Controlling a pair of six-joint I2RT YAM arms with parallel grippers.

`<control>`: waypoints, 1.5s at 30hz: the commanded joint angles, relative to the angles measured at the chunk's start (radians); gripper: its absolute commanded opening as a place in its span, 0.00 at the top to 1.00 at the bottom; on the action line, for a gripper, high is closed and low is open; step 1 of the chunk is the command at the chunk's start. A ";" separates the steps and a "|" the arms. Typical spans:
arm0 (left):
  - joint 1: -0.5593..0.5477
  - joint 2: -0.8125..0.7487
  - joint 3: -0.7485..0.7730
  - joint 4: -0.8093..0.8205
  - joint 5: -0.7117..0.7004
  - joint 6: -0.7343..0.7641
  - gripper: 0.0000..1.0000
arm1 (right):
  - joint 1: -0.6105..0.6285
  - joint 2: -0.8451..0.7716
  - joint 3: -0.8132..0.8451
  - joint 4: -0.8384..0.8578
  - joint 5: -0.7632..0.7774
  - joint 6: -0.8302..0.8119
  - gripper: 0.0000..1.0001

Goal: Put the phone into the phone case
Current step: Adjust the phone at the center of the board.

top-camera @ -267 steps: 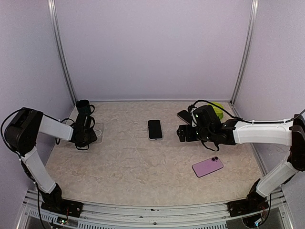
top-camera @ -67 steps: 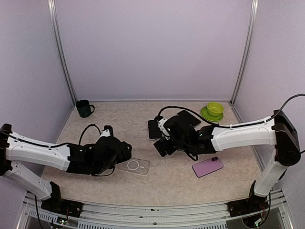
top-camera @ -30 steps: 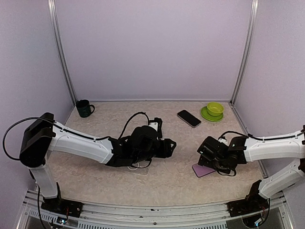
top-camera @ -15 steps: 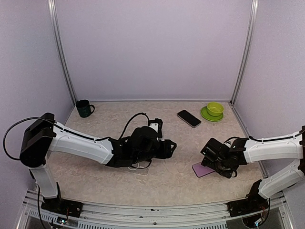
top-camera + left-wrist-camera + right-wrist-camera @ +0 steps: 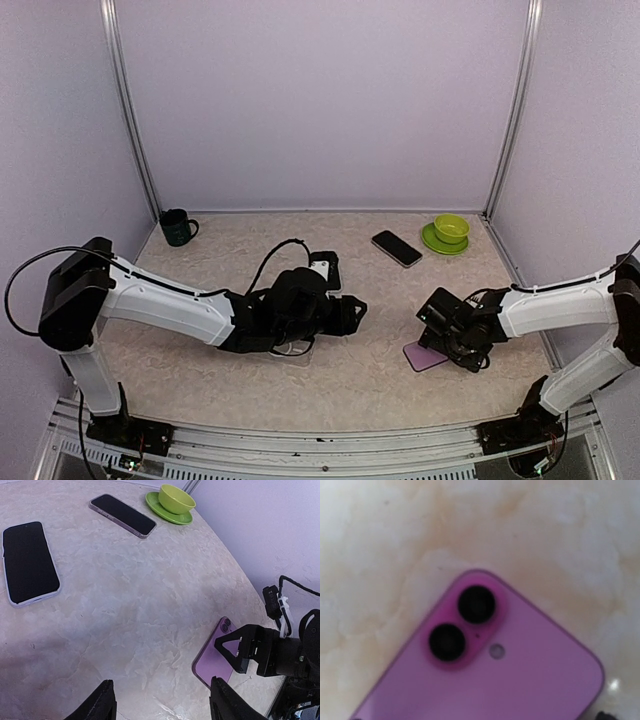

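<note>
Worktop (image 5: pixel 180 345) was beige, marbled. Pink phone (image 5: pixel 510 680) near the right edge had a lilac-pink back and two black lenses. Bowl (image 5: pixel 176 497) and saucer (image 5: pixel 170 519) were lime green. Mug (image 5: pixel 177 227) was dark green. Far phone (image 5: pixel 122 515) was black, purple-rimmed; middle phone (image 5: pixel 29 561) black, pale-rimmed.

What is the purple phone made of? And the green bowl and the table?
The purple phone looks like smooth matte glass or metal on its back: an even soft sheen around two dark lenses. The green bowl looks like shiny plastic or glazed ceramic; I cannot tell which. The table looks like marble-patterned stone or laminate, with pale cloudy veins.
</note>
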 commanded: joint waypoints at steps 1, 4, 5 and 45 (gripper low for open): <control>-0.010 -0.034 -0.008 0.017 -0.017 0.003 0.37 | -0.025 0.023 -0.016 0.085 -0.028 -0.048 0.00; -0.010 -0.035 -0.009 0.016 -0.019 0.004 0.37 | -0.037 0.046 -0.004 0.122 -0.039 -0.088 0.00; -0.010 -0.035 -0.009 0.015 -0.020 0.003 0.37 | -0.041 0.058 0.004 0.126 -0.042 -0.100 0.00; -0.009 -0.022 -0.038 0.023 -0.021 -0.028 0.38 | -0.062 0.225 0.097 0.232 -0.228 -0.803 0.02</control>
